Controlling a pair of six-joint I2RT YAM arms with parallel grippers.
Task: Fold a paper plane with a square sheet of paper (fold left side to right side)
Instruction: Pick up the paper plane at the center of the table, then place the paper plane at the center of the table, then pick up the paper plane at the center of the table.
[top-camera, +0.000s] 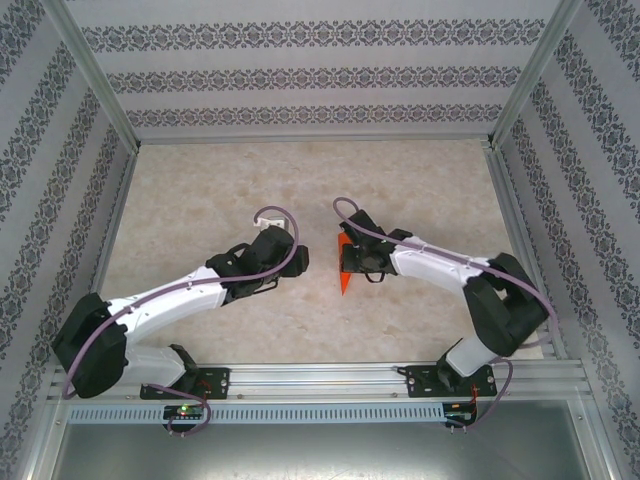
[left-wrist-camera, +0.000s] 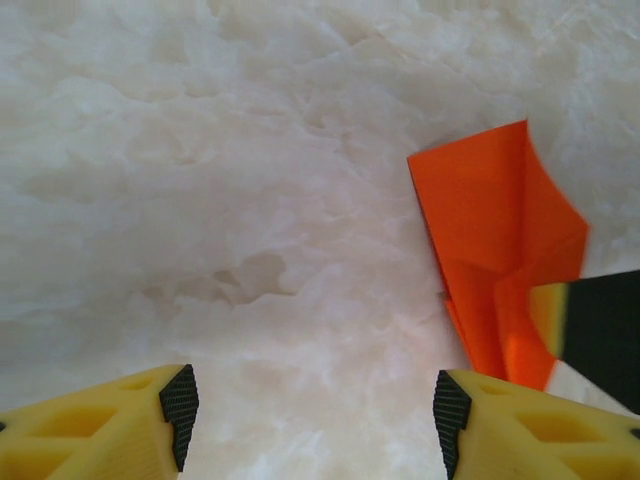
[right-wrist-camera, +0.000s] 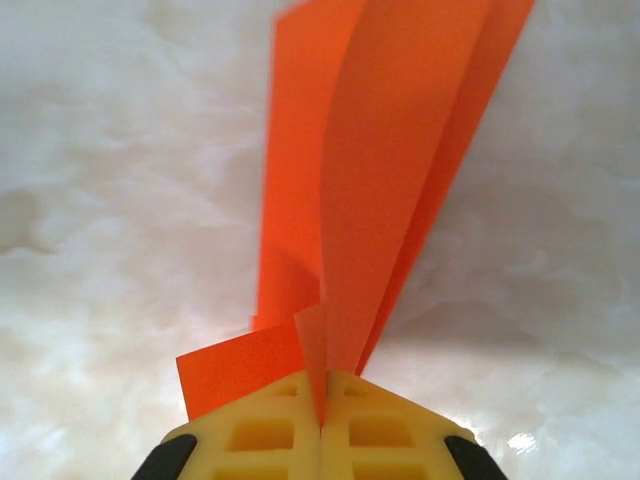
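The paper plane (right-wrist-camera: 380, 190), bright orange folded paper, rises from my right gripper (right-wrist-camera: 322, 400), whose yellow fingers are shut on its folded layers. From above, the orange paper (top-camera: 345, 268) shows near the table's middle, partly hidden under the right gripper (top-camera: 352, 258). In the left wrist view the paper (left-wrist-camera: 495, 250) sits at the right with creased flaps, pinched by the other gripper's finger. My left gripper (left-wrist-camera: 315, 410) stands open just left of the paper, with nothing between its fingers. Seen from above, the left gripper (top-camera: 298, 255) is a short way left of the paper.
The marble-patterned table (top-camera: 200, 200) is enclosed by patterned walls with aluminium posts (top-camera: 95, 70). A metal rail (top-camera: 320, 380) runs along the near edge at the arm bases.
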